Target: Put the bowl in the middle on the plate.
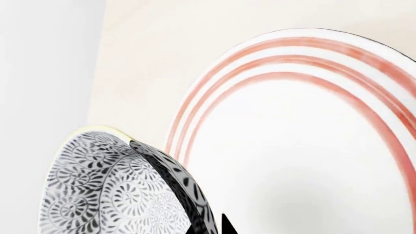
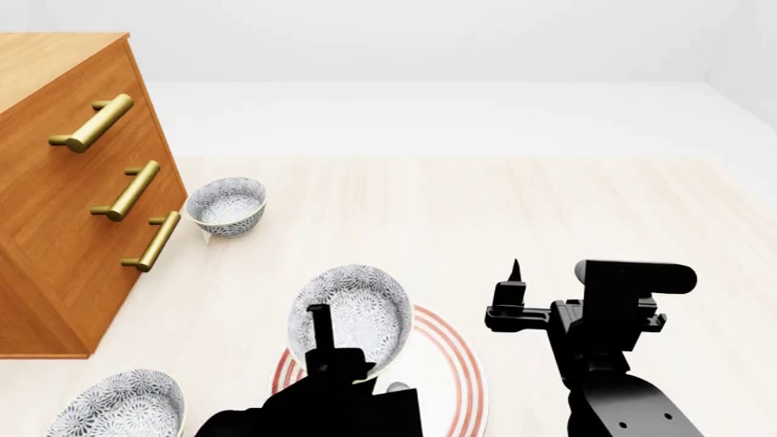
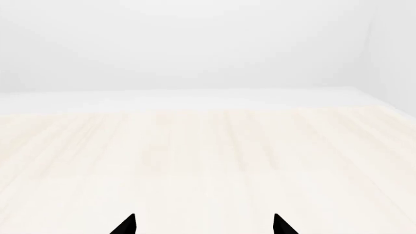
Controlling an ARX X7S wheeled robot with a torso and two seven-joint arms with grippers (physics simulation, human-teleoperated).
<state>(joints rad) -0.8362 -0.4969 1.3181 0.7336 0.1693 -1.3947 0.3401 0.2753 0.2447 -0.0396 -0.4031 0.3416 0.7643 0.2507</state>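
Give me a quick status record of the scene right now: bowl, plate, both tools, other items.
bowl: tilted, gripped at its rim by the left tool, over the plate
plate: flat on the wooden surface, partly under the bowl; contact between them cannot be told
right tool: open, holding nothing, beside the plate
other bowls: one near the drawer unit, one at the near left
drawer unit: wooden, three brass handles
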